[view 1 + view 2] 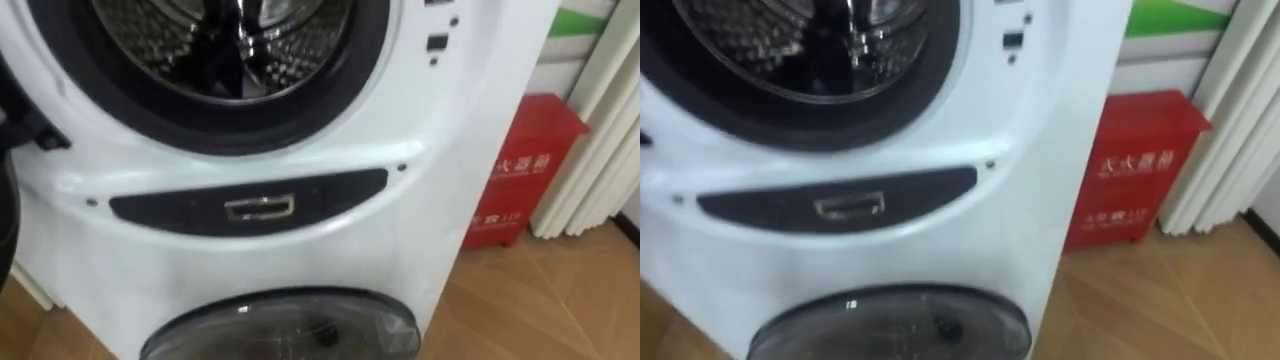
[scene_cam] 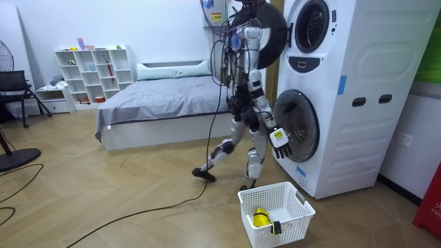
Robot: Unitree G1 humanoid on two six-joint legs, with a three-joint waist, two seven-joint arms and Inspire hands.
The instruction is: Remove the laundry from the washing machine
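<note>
Right hand (image 2: 279, 141) hangs low by lower door (image 2: 298, 124), grip I can't tell; clothes prob the dark shape (image 1: 225, 60) in upper drum (image 1: 300, 40), so I'd lift, go in centred, clear of the rim (image 1: 200, 128) & close only on cloth

Wooden herringbone floor (image 2: 103, 193), white walls (image 2: 138, 27). A grey bed (image 2: 158, 96) against the far wall, white cube shelf (image 2: 93, 72) beside it; red box (image 1: 520, 170) by what may be curtains (image 1: 600, 130).

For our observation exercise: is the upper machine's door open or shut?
Open. In the room view the round door stands swung out from the upper machine; the eye views show its uncovered drum.
</note>
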